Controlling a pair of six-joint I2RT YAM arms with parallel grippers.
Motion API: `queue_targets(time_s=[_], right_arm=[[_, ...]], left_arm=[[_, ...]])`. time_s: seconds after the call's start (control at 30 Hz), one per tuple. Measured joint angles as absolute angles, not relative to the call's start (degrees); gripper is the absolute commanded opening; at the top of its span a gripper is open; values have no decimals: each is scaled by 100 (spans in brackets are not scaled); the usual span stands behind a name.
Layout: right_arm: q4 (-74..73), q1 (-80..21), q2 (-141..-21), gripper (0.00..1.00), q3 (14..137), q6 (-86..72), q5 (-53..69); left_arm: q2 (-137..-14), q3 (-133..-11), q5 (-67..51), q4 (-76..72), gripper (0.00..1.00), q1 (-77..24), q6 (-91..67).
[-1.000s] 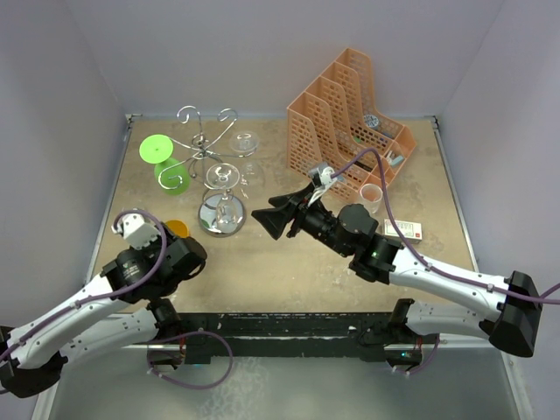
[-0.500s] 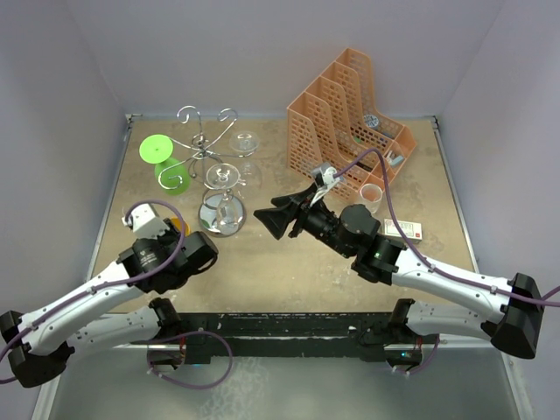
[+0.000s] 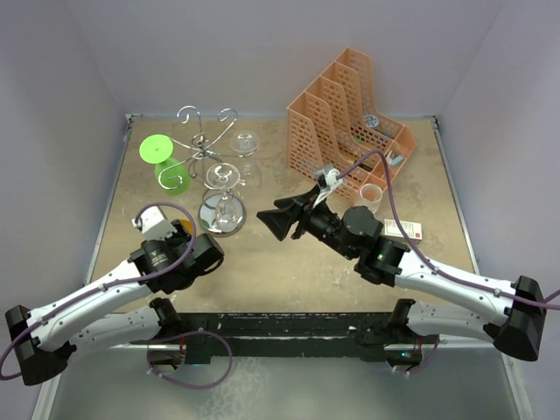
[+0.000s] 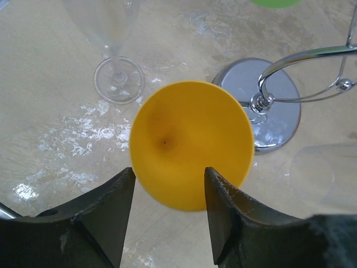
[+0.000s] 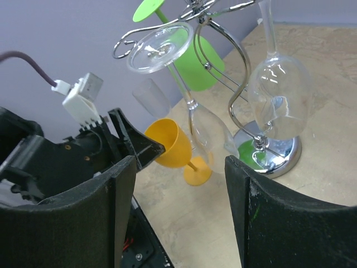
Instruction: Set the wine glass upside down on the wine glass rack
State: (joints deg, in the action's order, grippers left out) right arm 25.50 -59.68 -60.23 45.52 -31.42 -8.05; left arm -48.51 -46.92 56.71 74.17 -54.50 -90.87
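Beige tabletop (image 3: 289,262), lilac walls. Left gripper (image 4: 169,174): jaws apart, tips flanking bowl of yellow wine glass (image 5: 167,142), upright at 8 o'clock of wine glass rack (image 4: 279,111) base. Right gripper (image 3: 265,220): spread wide, at rack's 3 o'clock.

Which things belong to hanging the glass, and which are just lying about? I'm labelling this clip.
Job:
yellow glass
rack
left gripper, open at the glass

Lying about:
organiser
pink cup
small box
green glass, already hung
clear glasses
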Motion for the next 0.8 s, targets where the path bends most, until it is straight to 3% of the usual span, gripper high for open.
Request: queue_targets(time_s=[0.1,0.23,0.47,0.8], right_arm=[[2545,-5968,-5918,66,4550,-3142,-812],[2545,-5968,-5793,66,4550,-3155,-825],[2473,-5968,-5712,66,4547,-3157,-827],[2244,-5968,-5695,64,4545,-3288,-937]], left_arm=[[-4965,-4556,5655,7279,47,-5428,-9061],[-5009,-4421,5594,7067,36,-5234,-8954],[-4818,-4407,5518,6770,0,-4884,-8617],[-4735,-5017,4842,6803,0,-4864,-7800]])
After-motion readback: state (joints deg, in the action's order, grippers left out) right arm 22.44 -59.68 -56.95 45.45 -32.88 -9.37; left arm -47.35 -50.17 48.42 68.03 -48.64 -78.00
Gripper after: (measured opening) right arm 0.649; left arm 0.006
